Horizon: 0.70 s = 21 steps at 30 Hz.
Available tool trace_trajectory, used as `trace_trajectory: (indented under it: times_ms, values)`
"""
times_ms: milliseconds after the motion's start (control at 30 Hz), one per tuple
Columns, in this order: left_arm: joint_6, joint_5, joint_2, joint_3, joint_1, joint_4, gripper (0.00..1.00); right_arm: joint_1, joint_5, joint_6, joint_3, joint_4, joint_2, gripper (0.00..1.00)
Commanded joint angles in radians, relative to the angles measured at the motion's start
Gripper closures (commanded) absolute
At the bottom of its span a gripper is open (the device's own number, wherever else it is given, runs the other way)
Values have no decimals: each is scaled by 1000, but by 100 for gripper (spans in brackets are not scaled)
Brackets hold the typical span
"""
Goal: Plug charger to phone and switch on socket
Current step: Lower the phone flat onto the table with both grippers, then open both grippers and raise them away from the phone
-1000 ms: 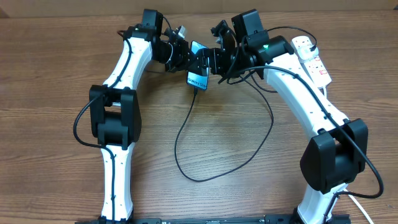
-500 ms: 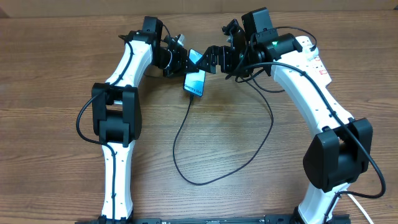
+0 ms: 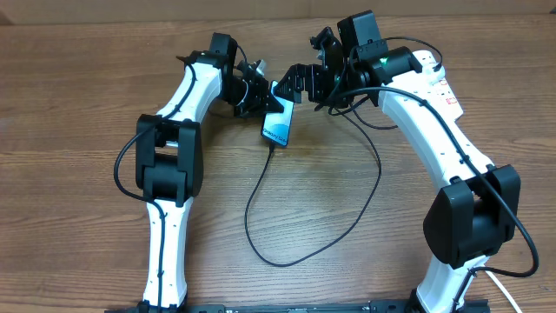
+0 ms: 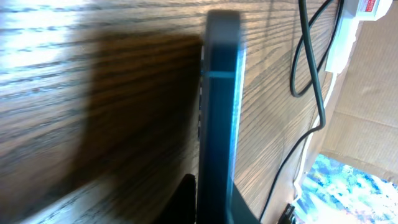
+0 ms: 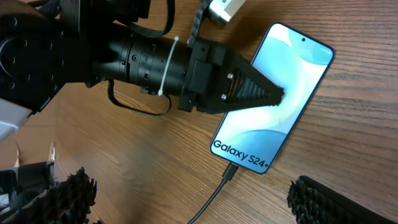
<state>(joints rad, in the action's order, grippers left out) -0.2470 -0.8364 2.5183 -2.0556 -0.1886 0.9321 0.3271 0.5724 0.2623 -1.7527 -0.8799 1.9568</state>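
The phone (image 3: pixel 278 123) has a light-blue screen and is held close over the table between the two arms. My left gripper (image 3: pixel 263 97) is shut on it, one finger lying across the screen (image 5: pixel 261 96). In the left wrist view the phone (image 4: pixel 221 112) shows edge-on between my fingers. The charger's connector tip (image 5: pixel 231 171) sits in the phone's bottom edge, and its thin black cable (image 3: pixel 261 248) loops down and back up toward the socket (image 3: pixel 440 83). My right gripper (image 3: pixel 295 81) is open and empty just right of the phone, its fingers (image 5: pixel 326 202) apart either side of the cable.
The white power strip lies at the far right, partly under my right arm; it also shows in the left wrist view (image 4: pixel 367 7) with its thick white cord (image 4: pixel 336 50). The black cable loop spreads over the middle of the wooden table (image 3: pixel 78 209).
My right gripper has stayed beside the phone and stands open. My left gripper has shifted the phone slightly toward the front, cable still attached.
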Motion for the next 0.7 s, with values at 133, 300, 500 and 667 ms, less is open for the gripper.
trace_trajectory:
  times_ms: [133,300,500,667]
  values:
    - [23,66,-3,7,-3,-6,84,-2,-3,-6,-22,2,-22,0]
    - [23,78,-3,7,-4,-13,82,-2,-4,-6,-22,2,-22,0]
    - [23,126,-3,7,-3,-13,78,-2,-22,-6,-21,-2,-22,0]
    - [23,170,-3,7,-4,-12,74,-2,-37,-6,-21,-9,-22,0]
